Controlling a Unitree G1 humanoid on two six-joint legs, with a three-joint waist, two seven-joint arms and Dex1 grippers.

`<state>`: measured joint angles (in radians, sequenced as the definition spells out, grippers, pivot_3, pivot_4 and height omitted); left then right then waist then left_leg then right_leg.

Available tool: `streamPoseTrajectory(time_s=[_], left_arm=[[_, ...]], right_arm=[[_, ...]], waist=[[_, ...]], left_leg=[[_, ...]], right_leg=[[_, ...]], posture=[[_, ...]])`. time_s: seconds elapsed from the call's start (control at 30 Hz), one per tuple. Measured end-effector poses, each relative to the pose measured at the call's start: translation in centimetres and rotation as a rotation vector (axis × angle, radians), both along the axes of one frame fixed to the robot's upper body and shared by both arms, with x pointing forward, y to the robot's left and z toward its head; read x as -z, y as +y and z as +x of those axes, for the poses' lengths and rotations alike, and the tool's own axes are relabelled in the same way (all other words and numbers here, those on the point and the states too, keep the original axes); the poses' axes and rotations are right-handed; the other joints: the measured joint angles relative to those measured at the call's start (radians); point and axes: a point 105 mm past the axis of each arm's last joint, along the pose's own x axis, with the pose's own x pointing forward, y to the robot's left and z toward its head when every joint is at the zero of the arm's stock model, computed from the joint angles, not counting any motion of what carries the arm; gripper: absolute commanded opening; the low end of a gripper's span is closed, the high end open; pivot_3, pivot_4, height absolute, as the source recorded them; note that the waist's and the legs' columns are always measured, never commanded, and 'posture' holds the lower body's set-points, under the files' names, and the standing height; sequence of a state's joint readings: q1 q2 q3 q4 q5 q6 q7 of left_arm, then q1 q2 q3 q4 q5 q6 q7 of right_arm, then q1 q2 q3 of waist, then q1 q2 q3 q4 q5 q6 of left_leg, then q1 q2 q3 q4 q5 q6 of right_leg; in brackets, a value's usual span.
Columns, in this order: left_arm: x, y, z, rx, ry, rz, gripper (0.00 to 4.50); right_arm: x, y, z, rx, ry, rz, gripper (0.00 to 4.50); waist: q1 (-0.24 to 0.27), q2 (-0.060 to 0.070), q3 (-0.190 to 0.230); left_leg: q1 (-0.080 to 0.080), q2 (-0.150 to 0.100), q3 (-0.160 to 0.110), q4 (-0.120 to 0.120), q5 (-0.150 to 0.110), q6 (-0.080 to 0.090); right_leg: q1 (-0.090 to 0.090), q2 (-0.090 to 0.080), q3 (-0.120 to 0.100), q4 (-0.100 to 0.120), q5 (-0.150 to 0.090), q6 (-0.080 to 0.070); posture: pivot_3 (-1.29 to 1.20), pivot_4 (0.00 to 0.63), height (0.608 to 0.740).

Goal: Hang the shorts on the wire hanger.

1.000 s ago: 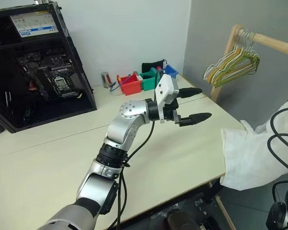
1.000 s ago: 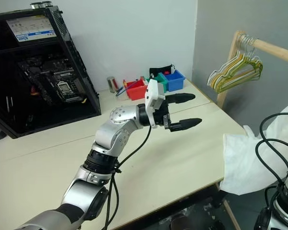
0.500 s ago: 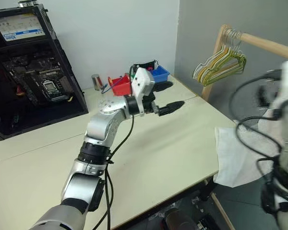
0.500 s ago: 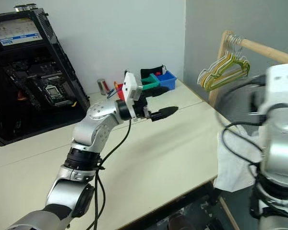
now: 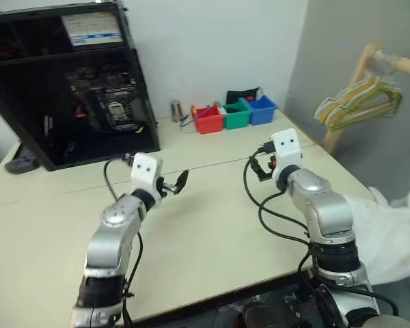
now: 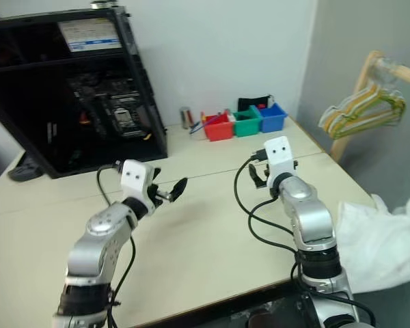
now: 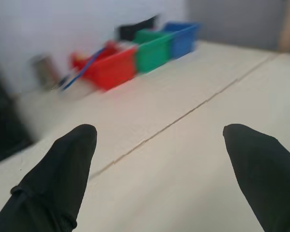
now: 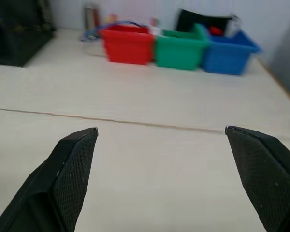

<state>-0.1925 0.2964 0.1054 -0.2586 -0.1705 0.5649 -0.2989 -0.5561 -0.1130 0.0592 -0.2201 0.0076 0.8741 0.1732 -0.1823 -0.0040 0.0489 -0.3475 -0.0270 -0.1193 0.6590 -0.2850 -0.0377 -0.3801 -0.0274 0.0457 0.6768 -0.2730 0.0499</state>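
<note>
The white shorts (image 5: 391, 231) lie crumpled over the table's right edge, beside my right arm. A bunch of thin yellow, green and white wire hangers (image 5: 359, 102) hangs on a wooden rail at the far right; I cannot single out one wire hanger. My left gripper (image 5: 173, 184) hovers low over the left half of the table, open and empty, its fingers (image 7: 63, 179) spread wide. Over the table's middle right, my right gripper (image 5: 261, 165) points at the far bins, also open and empty, with fingers (image 8: 70, 174) far apart. Both are well away from the shorts and hangers.
An open black computer case (image 5: 68, 82) stands at the back left of the cream table (image 5: 212, 232). Red, green and blue bins (image 5: 236, 115) and a small metal can (image 5: 175, 109) line the far edge. The wooden rack (image 5: 352, 75) stands beyond the right corner.
The camera has swung left. My left arm has dropped and swung left, low over the table. My right arm has come in over the table from the right. Both grippers stayed open.
</note>
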Motion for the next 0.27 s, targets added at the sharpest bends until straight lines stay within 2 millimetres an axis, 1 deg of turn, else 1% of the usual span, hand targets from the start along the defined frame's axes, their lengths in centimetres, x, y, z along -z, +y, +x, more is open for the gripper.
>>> streamPoseTrajectory(time_s=[0.07, 0.13, 0.2, 0.27], left_arm=[[0.7, 1.1, -1.1, -0.101, 0.01, -0.029, 4.5], [1.7, 1.6, -2.0, -0.169, 0.04, -0.053, 4.5], [2.6, 2.2, -2.4, -0.235, 0.068, -0.081, 4.5], [2.6, 2.4, -2.4, -0.263, 0.067, -0.093, 4.5]], right_arm=[[0.5, 1.2, 0.0, -0.035, -0.02, 0.01, 4.47], [2.1, 1.9, 0.1, -0.048, 0.008, 0.011, 4.47], [3.8, 2.3, 0.0, -0.055, 0.044, 0.012, 4.47], [5.3, 2.2, 0.0, -0.043, 0.079, -0.006, 4.47]], waist=[[0.039, -0.002, -0.001], [0.078, -0.003, -0.001], [0.111, -0.003, -0.001], [0.14, -0.003, 0.0]], left_leg=[[0.001, 0.0, -0.002, 0.0, 0.0, 0.0], [0.001, -0.001, -0.003, 0.001, 0.0, 0.0], [0.001, -0.001, -0.004, 0.001, 0.0, -0.001], [0.001, -0.001, -0.004, 0.001, 0.001, -0.001]], right_leg=[[0.001, 0.001, -0.001, -0.001, 0.001, -0.001], [0.002, 0.001, -0.002, -0.001, 0.001, -0.001], [0.003, 0.002, -0.003, -0.001, 0.002, -0.002], [0.003, 0.004, -0.002, 0.0, 0.003, -0.003]], posture=[[0.01, 0.007, 0.74], [0.03, 0.006, 0.74], [0.05, 0.006, 0.74], [0.05, 0.005, 0.74]])
